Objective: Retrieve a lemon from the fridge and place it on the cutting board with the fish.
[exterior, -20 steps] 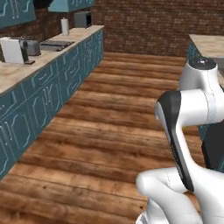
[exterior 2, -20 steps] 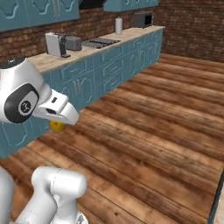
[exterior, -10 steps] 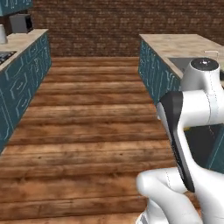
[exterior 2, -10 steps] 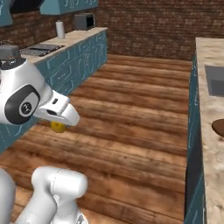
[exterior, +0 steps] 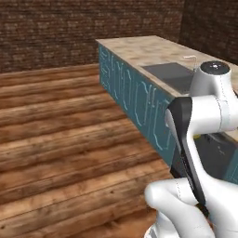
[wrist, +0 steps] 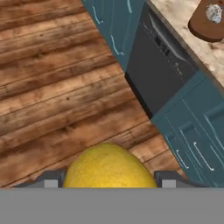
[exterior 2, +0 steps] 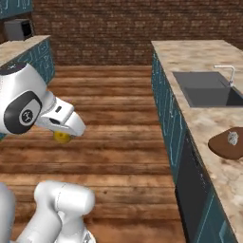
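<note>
My gripper (wrist: 109,181) is shut on the lemon (wrist: 109,169), a round yellow fruit that bulges up between the two finger tips. From the right base view the lemon (exterior 2: 61,137) hangs under the hand (exterior 2: 60,121), above the wooden floor. The dark brown cutting board (exterior 2: 228,143) lies on the island counter at the right, with the small silvery fish (exterior 2: 232,138) on it. In the hand view the board (wrist: 209,22) and fish (wrist: 214,12) sit at the top right corner, well away from the lemon. The fridge is out of view.
The island counter (exterior 2: 199,57) has a pale stone top, teal cabinet fronts and a dark dishwasher panel (wrist: 159,65). A sunken sink (exterior 2: 209,90) with a faucet (exterior 2: 228,73) lies beyond the board. Open wooden floor (exterior: 60,130) stretches to the left, with a brick wall behind.
The whole picture has swung as the base turned: the left counter has slid away and the island with sink, board and fish has come into view. The lemon stays in the gripper.
</note>
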Robot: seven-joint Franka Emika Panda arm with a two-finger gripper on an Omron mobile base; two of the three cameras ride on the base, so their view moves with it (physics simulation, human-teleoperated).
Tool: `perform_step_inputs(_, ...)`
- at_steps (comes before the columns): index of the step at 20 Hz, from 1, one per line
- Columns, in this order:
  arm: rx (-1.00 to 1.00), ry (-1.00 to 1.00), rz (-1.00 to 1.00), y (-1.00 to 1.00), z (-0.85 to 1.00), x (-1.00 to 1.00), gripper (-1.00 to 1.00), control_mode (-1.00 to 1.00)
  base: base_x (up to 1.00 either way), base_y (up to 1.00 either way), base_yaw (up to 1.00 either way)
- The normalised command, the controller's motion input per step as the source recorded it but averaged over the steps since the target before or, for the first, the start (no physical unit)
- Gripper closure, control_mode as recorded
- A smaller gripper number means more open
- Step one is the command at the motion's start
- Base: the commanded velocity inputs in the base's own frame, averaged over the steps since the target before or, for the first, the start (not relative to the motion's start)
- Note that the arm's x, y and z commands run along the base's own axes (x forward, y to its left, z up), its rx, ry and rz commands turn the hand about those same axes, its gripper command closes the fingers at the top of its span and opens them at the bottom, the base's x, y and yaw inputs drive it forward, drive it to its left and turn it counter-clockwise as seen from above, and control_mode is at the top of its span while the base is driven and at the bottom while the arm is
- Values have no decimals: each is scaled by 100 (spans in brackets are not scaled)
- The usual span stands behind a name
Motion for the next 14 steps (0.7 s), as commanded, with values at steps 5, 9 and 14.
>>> perform_step_inputs(5,0,0,0,0,0,0,100,100,96,39,-60)
perform_step_inputs(9,0,0,0,0,0,0,100,100,46,37,-77)
perform_step_inputs(14,0,0,0,0,0,0,100,100,7,18,-87)
